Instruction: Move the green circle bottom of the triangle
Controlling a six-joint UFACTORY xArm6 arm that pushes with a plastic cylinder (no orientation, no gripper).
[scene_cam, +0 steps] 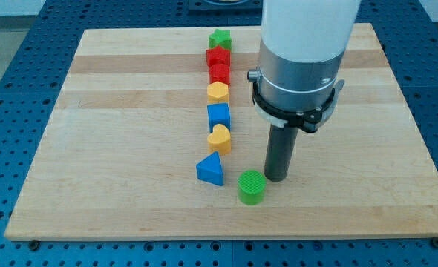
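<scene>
The green circle (252, 185) lies near the board's bottom edge, just right of and slightly below the blue triangle (211, 170). My tip (275, 178) stands right beside the green circle, at its upper right, touching or nearly touching it. The triangle is the lowest block of a column that runs up the middle of the board.
Above the triangle stand a yellow heart (220, 138), a blue block (218, 115), a yellow hexagon (217, 91), two red blocks (218, 73) (217, 57) and a green star (220, 38). The wooden board (115, 148) rests on a blue perforated table. The arm's white body hangs over the board's upper right.
</scene>
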